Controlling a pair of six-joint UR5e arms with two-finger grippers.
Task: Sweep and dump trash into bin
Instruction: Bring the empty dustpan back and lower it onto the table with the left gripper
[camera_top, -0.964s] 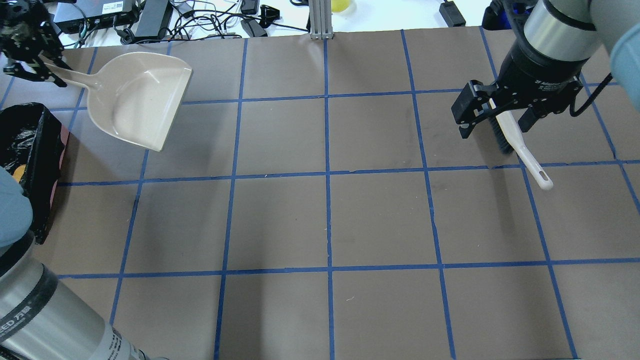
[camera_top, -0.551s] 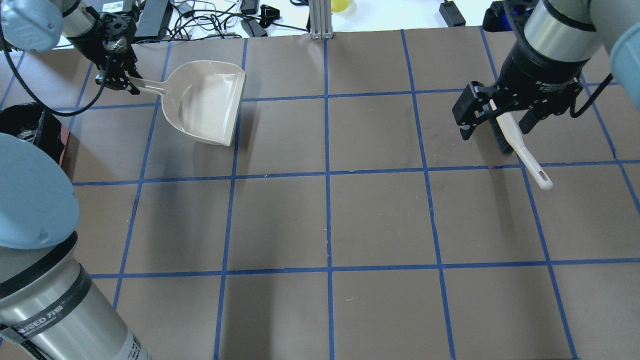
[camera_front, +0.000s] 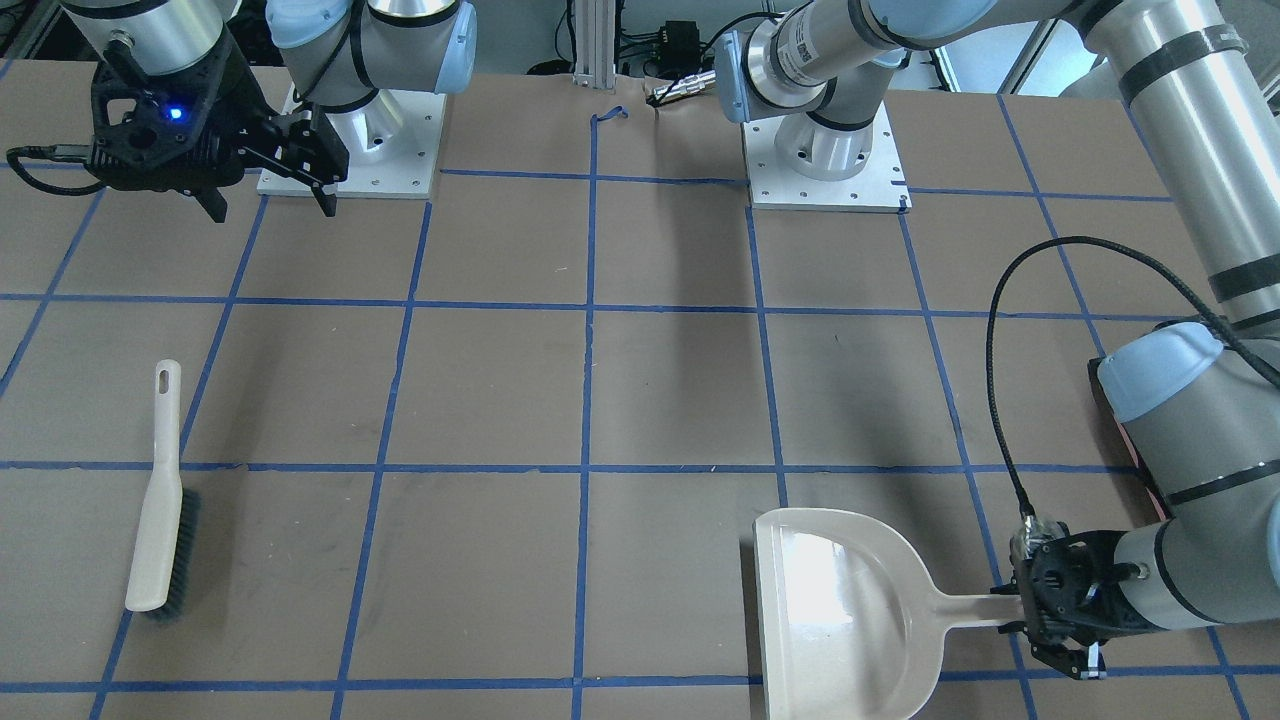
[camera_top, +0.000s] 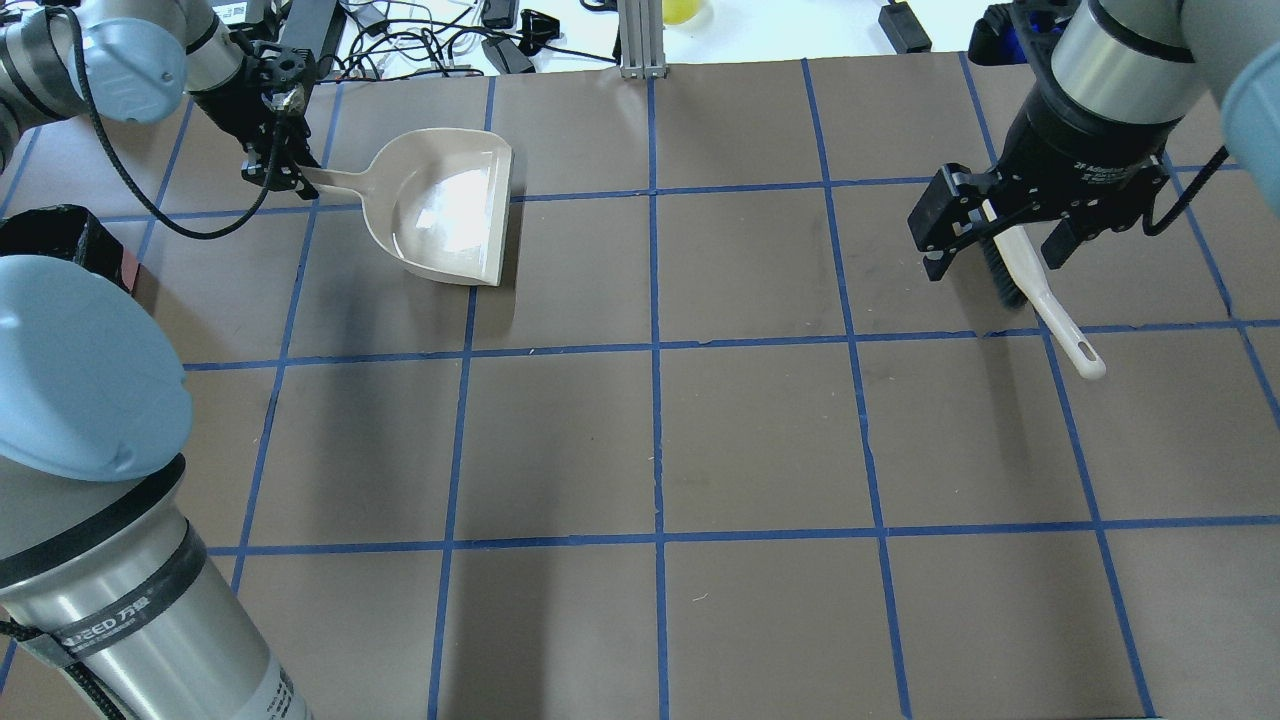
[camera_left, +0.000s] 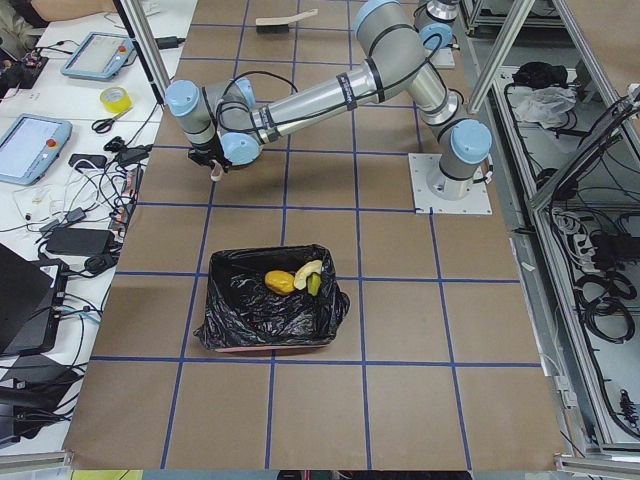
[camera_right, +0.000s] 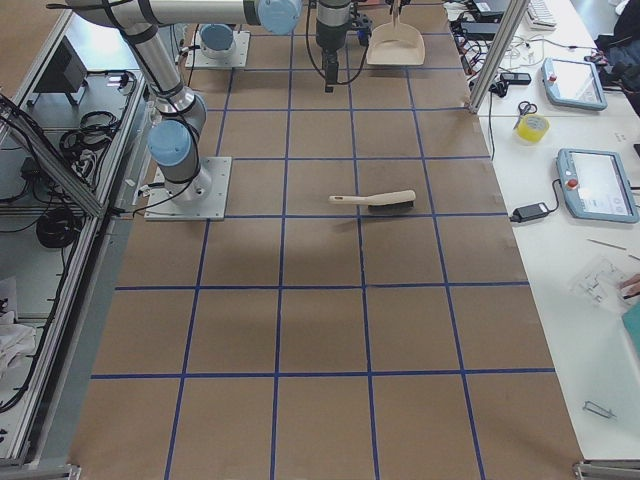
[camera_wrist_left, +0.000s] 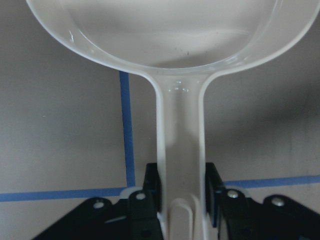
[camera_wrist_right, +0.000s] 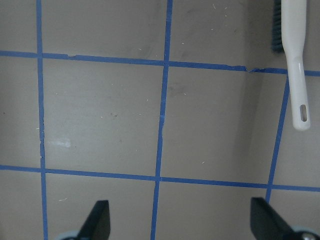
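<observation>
Clamping the narrow handle of the dustpan (camera_top: 450, 210), the left hand (camera_wrist_left: 181, 192) has a sound hold on a probably light, stiff, slick plastic pan, the right hand (camera_top: 995, 250) hangs spread near the brush (camera_front: 160, 520), and the trash (camera_left: 293, 280) lies in the bin (camera_left: 250, 320).

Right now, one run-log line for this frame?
left pincer: shut on dustpan handle | dustpan: empty | right pincer: open, empty | brush: lying on table | trash: in bin
</observation>
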